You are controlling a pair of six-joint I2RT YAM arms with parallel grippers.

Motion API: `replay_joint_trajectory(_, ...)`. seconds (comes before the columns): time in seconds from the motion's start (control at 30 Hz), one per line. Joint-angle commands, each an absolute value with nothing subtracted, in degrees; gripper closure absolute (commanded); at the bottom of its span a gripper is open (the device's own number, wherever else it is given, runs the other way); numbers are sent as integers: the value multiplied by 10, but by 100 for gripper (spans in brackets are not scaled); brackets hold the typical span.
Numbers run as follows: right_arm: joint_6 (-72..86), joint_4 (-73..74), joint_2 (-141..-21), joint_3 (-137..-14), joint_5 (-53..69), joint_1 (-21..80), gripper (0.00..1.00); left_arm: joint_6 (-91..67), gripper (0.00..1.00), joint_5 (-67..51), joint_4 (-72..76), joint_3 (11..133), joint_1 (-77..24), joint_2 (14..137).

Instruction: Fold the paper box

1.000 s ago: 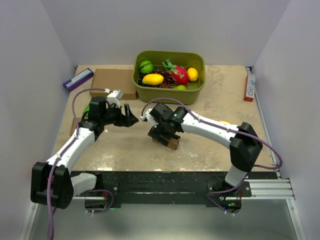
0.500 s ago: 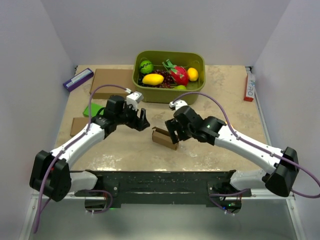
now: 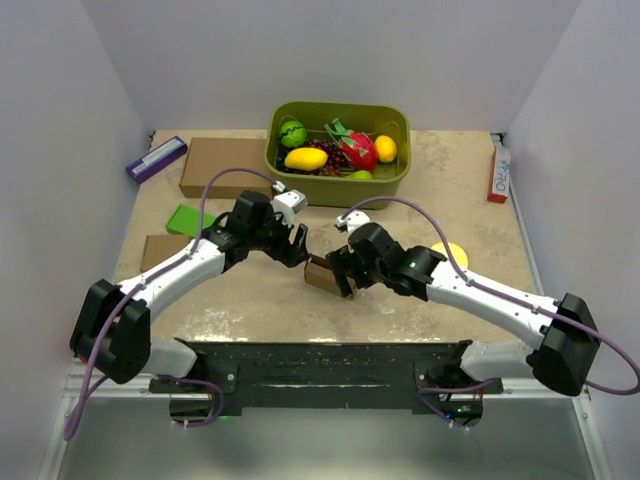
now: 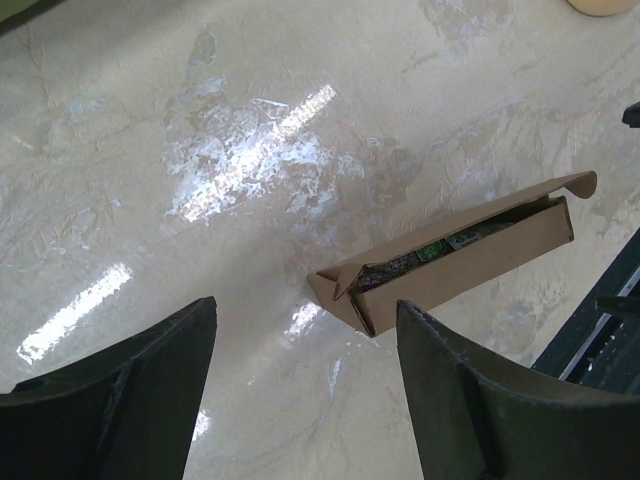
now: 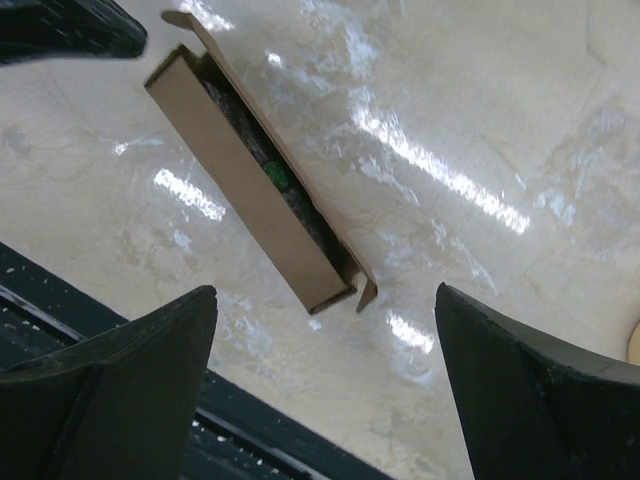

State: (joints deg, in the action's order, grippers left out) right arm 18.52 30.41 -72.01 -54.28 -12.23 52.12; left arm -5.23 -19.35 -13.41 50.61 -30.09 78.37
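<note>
Lying on counter (image 3: 450, 205) centre toward near edge: paper box (image 3: 328, 276) (image 4: 450, 260) (image 5: 250, 170), top flap ajar, bare surface around. Hovering close above, both released: left hand (image 3: 297, 250) (image 4: 302, 305) and right hand (image 3: 342, 270) (image 5: 322, 290). At far edge, green bin (image 3: 300, 185) holding toy fruit (image 3: 358, 150).

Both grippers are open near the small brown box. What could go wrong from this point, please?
1. Neither the left gripper nor the right gripper holds the paper box. On the glossy table, a push from one side may slide it instead of folding it.
2. Its open end flap sticks out and could get crushed.
3. The grippers face each other closely and may collide.
</note>
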Motion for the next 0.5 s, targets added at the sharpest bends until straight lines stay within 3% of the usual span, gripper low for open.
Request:
replay_joint_trajectory(0.0, 86, 212, -744, -549, -109, 523, 7, -38, 25, -208, -126, 526, -301, 800)
replay_joint_trajectory(0.3, 3, 181, -827, -576, -65, 523, 7, -45, 27, -202, -125, 526, -301, 809)
replay_joint_trajectory(0.4, -14, 181, -844, -578, -60, 523, 12, -47, 29, -206, -118, 525, -301, 809)
replay_joint_trajectory(0.47, -16, 181, -852, -578, -61, 523, 21, -50, 32, -208, -111, 525, -301, 810)
